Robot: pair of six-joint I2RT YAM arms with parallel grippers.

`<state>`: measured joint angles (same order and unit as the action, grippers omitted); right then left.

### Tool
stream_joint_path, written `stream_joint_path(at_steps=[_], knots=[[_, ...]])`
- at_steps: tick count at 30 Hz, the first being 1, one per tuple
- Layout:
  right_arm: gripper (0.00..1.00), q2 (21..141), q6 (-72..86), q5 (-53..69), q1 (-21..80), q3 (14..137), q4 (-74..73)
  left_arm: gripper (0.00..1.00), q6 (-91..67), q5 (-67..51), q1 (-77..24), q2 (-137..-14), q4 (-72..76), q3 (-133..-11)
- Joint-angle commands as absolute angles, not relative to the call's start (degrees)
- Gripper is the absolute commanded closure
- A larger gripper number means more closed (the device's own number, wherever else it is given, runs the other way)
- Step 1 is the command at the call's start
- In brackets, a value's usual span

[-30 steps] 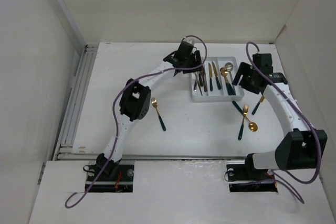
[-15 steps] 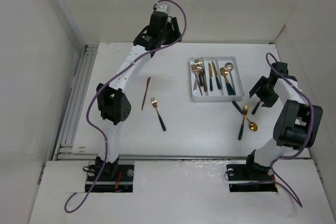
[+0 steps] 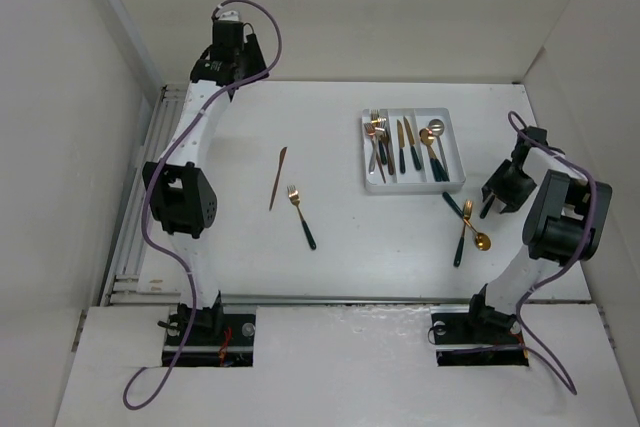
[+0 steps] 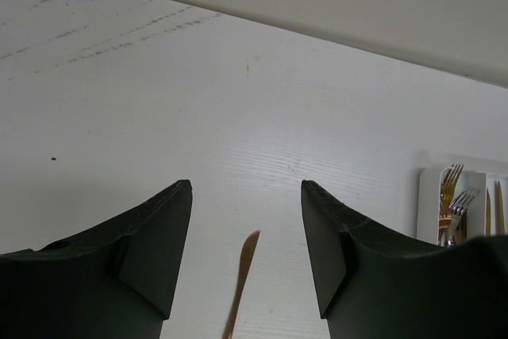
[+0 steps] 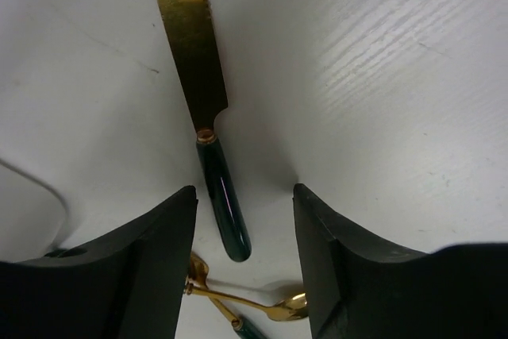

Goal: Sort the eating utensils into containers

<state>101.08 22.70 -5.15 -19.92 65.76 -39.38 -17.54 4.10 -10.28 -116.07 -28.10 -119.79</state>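
The white tray [image 3: 457, 183] lies at the back right, with forks [image 3: 376, 145] in its left compartment, knives [image 3: 405, 147] in the middle one and spoons [image 3: 434, 145] in the right one. An all-gold knife [image 3: 277, 177] and a gold fork with a dark handle [image 3: 301, 217] lie mid-table. My left gripper [image 3: 240, 59] is open and empty, high at the back left; its wrist view shows the gold knife's tip [image 4: 242, 275] below it [image 4: 246, 188]. My right gripper [image 3: 499, 195] is open, its jaws astride a gold-bladed, green-handled knife [image 5: 216, 188].
A fork [image 3: 462, 233] and a gold spoon [image 3: 470, 223] lie crossed in front of the tray; they also show in the right wrist view [image 5: 270, 309]. The tray's corner with forks shows in the left wrist view [image 4: 454, 200]. White walls stand on three sides.
My left arm has swung from the tray to the far back-left corner, baring the gold knife mid-table. My right gripper has moved from the tray's right side down over the green-handled knife.
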Motion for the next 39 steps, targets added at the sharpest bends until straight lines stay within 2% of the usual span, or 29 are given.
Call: stream_joint_path(at_steps=[1, 7, 8, 10, 11, 16, 19, 21, 22, 23, 24, 27, 30, 32, 36, 39], knots=[[0.43, 104.1, 21.5, -4.2, -20.0, 67.2, -38.1, 0.46, -15.5, 2.3, -9.9, -112.1, -26.6, -120.9], [0.57, 105.3, 20.2, -4.2, -20.0, 67.2, -37.3, 0.46, -15.5, 2.3, -9.3, -112.7, -26.6, -120.9], [0.69, 105.3, 19.6, -4.2, -20.0, 67.2, -37.3, 0.46, -15.5, 2.3, -9.3, -112.7, -26.6, -120.9], [0.83, 105.3, 18.9, -4.2, -20.0, 67.2, -37.3, 0.46, -15.5, 2.3, -9.3, -112.7, -26.6, -121.6], [0.99, 105.3, 18.9, -4.9, -20.0, 67.2, -37.3, 0.46, -15.5, 2.3, -9.3, -112.7, -26.6, -121.6], [1.0, 101.3, 18.3, -13.6, -20.0, 69.8, -38.0, 0.46, -12.9, 2.3, -9.3, -112.7, -25.4, -121.6], [1.0, 95.0, 18.3, -18.3, -19.0, 71.5, -38.5, 0.46, -10.2, 4.0, -9.3, -112.7, -25.4, -121.0], [1.0, 90.4, 17.0, -21.1, -16.8, 74.1, -39.0, 0.41, -8.7, 6.1, -9.3, -112.7, -25.4, -121.0], [1.0, 89.1, 16.4, -23.7, -13.5, 75.2, -39.0, 0.34, -7.8, 6.8, -9.3, -112.7, -25.4, -121.0], [1.0, 88.1, 15.7, -24.7, -11.4, 77.2, -39.6, 0.05, -7.1, 6.9, -8.7, -112.7, -25.4, -120.4], [1.0, 86.8, 13.9, -24.7, -9.3, 78.3, -39.6, 0.0, -7.1, 7.4, -8.7, -112.2, -25.4, -119.8], [1.0, 86.2, 11.0, -24.7, 2.3, 81.3, -39.6, 0.0, -7.1, 6.4, -6.9, -110.7, -24.5, -117.0], [1.0, 88.9, 8.0, -19.3, 13.2, 83.9, -37.0, 0.0, -7.1, 1.3, -4.7, -109.3, -24.5, -116.1], [1.0, 93.0, 8.0, -16.6, 16.8, 85.6, -34.8, 0.0, -7.8, 1.9, -3.9, -108.6, -25.7, -116.1], [1.0, 101.5, 8.5, -13.6, 20.1, 91.3, -34.2, 0.13, -7.6, 8.4, -3.3, -106.5, -27.4, -115.6], [1.0, 105.4, 8.5, -11.5, 20.1, 91.8, -32.3, 0.13, -3.4, 9.8, -3.3, -103.2, -27.5, -112.6]])
